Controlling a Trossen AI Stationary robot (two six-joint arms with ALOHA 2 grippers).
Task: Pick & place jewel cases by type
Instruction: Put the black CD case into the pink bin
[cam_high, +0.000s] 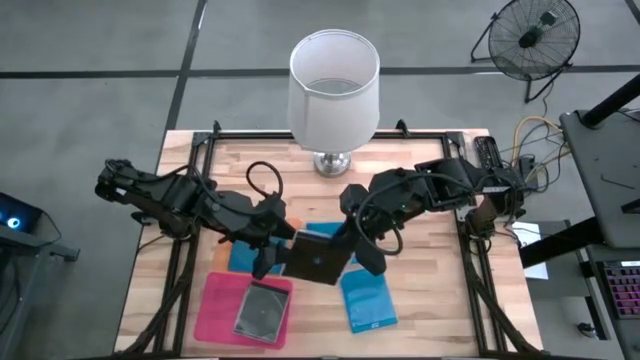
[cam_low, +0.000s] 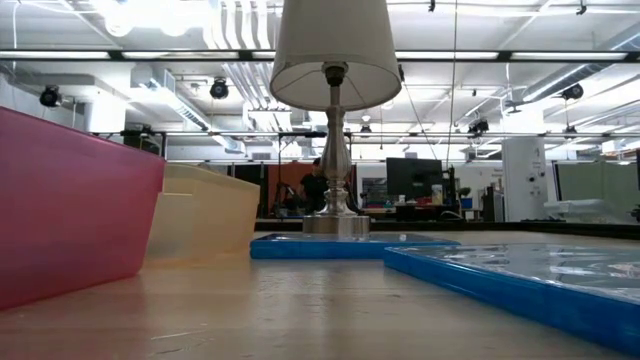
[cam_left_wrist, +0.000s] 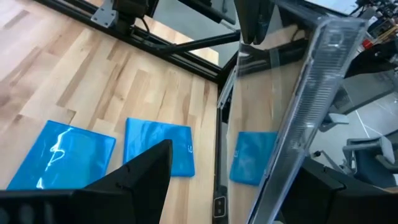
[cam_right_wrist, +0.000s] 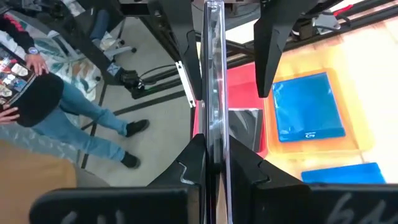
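Dark case pinched edge-on in clenched right claw; left claw spread around its far edge; thin, stiff, slick, likely crack-prone; grip rims.

light: bright, even, overhead strips | glare: blue cases | blur: low-view foreground soft

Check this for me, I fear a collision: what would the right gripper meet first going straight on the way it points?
Probably the left gripper, whose open fingers flank the far end of the clear jewel case that the right gripper holds; the pink bin lies beyond. Depth is unclear.
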